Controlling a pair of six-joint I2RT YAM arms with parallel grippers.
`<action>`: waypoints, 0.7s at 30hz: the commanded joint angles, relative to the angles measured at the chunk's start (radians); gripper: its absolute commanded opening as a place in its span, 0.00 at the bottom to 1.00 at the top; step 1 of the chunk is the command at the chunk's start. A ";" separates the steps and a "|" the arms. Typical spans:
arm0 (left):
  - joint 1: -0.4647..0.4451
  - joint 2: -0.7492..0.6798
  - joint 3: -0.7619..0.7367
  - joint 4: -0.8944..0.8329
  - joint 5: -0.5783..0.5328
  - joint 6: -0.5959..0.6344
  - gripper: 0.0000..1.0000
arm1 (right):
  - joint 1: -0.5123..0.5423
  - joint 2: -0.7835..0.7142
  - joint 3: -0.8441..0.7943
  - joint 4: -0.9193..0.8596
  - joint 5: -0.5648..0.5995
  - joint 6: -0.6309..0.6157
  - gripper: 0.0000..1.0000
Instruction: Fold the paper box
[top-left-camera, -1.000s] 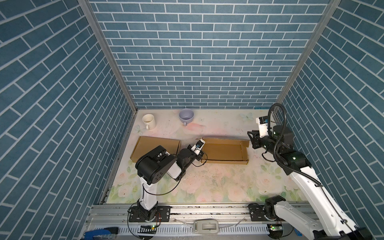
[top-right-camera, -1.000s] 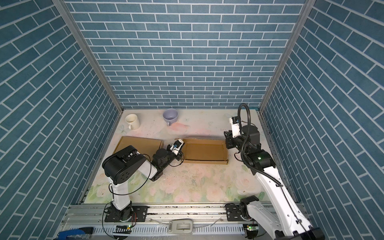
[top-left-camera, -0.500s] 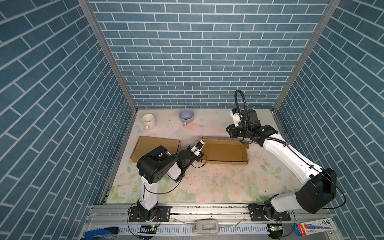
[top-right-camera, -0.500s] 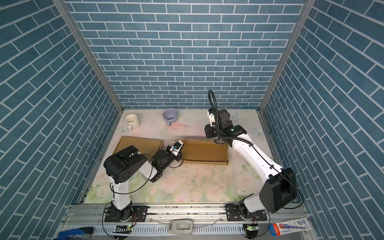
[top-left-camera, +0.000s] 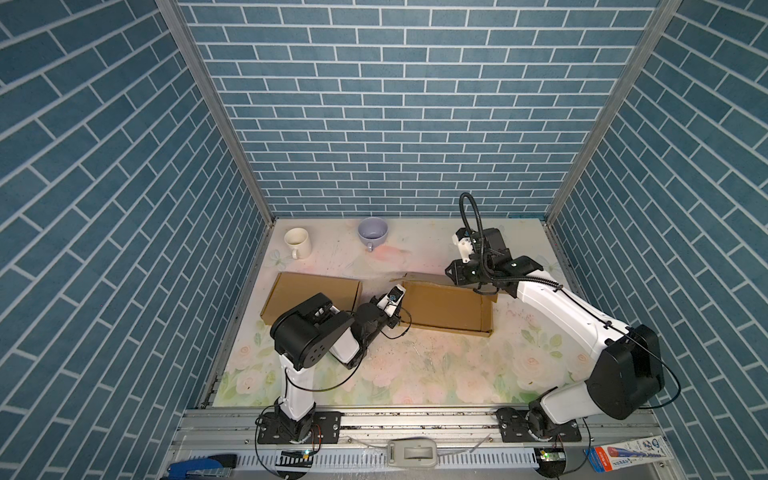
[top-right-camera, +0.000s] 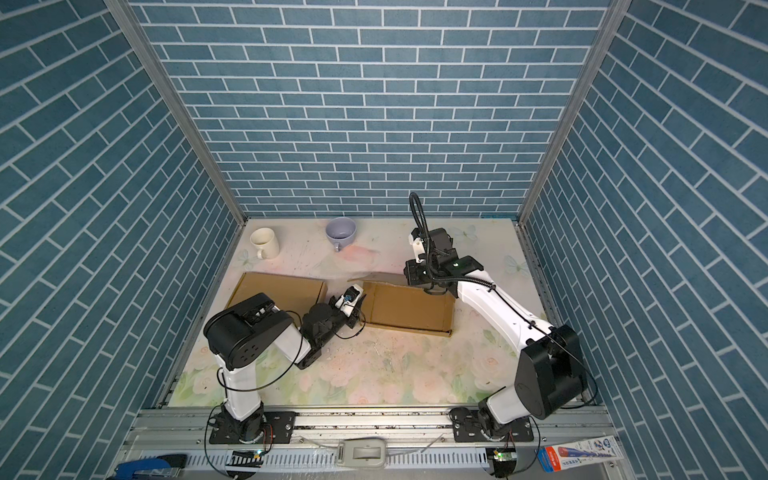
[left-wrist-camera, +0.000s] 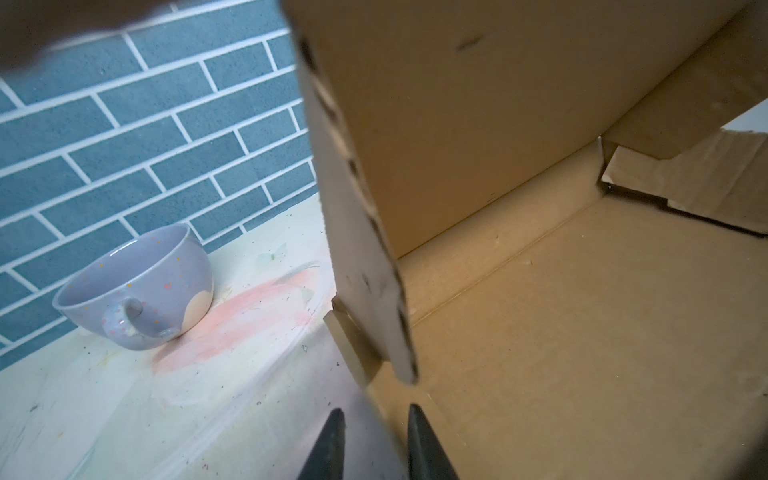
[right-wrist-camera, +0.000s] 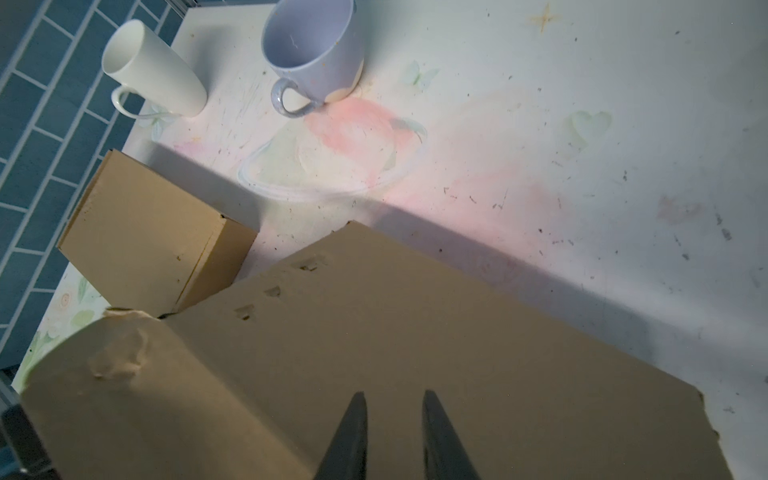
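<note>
Top views first. The paper box (top-left-camera: 444, 307) lies open on the table (top-left-camera: 415, 374), right of the middle, with an already closed brown box (top-left-camera: 311, 297) just to its left. I'd call this the lid-closing step. The right tool (top-left-camera: 455, 276) is behind the raised lid (top-left-camera: 424, 277) and the left tool (top-left-camera: 397, 299) is at the box's left end. I'd swing the lid over slowly and evenly, steadying that left end so nothing slides.

Left wrist view: the left tool (left-wrist-camera: 375, 415) shows a narrow gap and isn't clearly pinching anything. The lid's side edge, with its row of dark slots, stands right ahead of the tips. I'd guide that edge inside the wall as it drops. The box is plain brown card, creased along the folds, with a ragged flap at the far corner. A lilac cup (left-wrist-camera: 137, 286) sits well apart.

Right wrist view: the right tool (right-wrist-camera: 395, 399) is barely open over the lid's outer face, holding nothing I can see, and I can't tell if it's touching. Push flat, near the free edge. The lid is dented, with one rumpled side flap, so I'd guess it springs back.
</note>
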 joint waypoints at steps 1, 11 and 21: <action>-0.013 -0.039 -0.047 -0.019 -0.040 -0.031 0.33 | 0.002 -0.025 -0.053 0.033 -0.018 0.053 0.25; -0.018 -0.433 -0.136 -0.371 -0.359 -0.140 0.38 | 0.022 -0.042 -0.140 0.076 0.004 0.051 0.24; 0.053 -0.757 0.063 -1.001 -0.421 -0.265 0.44 | 0.058 -0.026 -0.254 0.132 0.080 -0.009 0.23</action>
